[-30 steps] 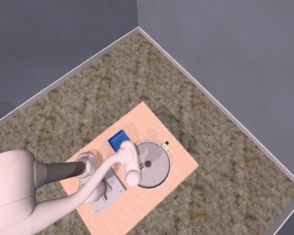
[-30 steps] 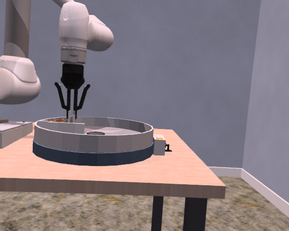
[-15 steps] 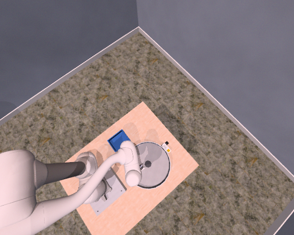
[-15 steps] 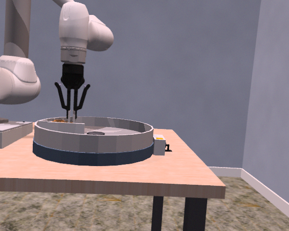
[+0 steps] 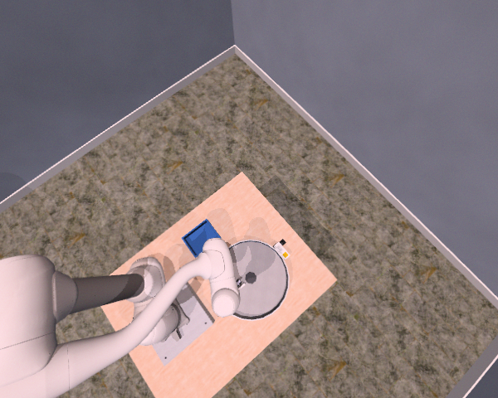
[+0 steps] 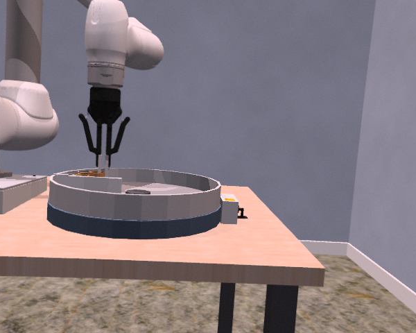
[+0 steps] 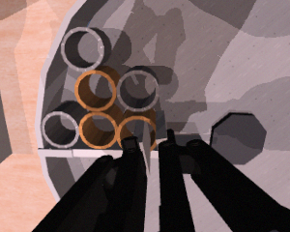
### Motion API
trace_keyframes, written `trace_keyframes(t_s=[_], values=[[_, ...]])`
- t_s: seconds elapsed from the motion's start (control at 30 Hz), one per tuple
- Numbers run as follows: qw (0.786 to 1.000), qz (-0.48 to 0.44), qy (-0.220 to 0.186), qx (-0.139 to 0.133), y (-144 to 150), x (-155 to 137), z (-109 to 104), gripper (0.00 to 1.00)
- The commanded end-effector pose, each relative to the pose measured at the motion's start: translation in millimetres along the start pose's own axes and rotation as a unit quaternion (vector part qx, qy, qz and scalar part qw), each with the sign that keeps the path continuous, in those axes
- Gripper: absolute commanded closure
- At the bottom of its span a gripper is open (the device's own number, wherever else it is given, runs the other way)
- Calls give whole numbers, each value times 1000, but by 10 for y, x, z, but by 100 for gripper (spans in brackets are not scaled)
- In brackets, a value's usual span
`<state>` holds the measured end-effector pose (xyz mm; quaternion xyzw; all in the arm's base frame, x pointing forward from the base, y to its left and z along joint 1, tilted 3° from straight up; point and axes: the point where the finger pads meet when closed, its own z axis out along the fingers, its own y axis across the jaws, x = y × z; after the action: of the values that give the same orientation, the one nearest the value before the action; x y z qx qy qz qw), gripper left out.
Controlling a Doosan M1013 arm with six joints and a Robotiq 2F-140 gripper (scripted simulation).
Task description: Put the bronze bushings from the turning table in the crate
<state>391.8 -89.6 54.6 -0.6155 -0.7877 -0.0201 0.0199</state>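
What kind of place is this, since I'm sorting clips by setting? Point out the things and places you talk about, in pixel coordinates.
Probably a small robot work cell or test room: a robot arm [image 5: 223, 274] [image 6: 106, 35] bolted beside a turning table [image 5: 262, 299] [image 6: 140, 206] on a wooden-topped table [image 5: 309, 274] [image 6: 165, 249], with plain grey-blue walls [image 5: 369, 107] [image 6: 272, 107] around.

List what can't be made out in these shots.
- Grip on the nearest bronze bushing: wrist, the hand covers the contact; exterior, too small.
- Crate corner and part of its interior: top, behind the arm.
- Most bushings: top, behind the arm.
- Bushing bases: exterior, behind the turning table's wall.
- Table legs' feet: exterior, cut off by bottom edge.
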Motion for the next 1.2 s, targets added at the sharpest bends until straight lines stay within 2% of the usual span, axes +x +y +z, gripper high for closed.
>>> trace_keyframes(t_s=[0.0,0.4,1.17], values=[[1000,0,0,0,-3,1,-84,100],[1000,0,0,0,-3,1,-571,100],[1000,0,0,0,-3,1,-606,100]])
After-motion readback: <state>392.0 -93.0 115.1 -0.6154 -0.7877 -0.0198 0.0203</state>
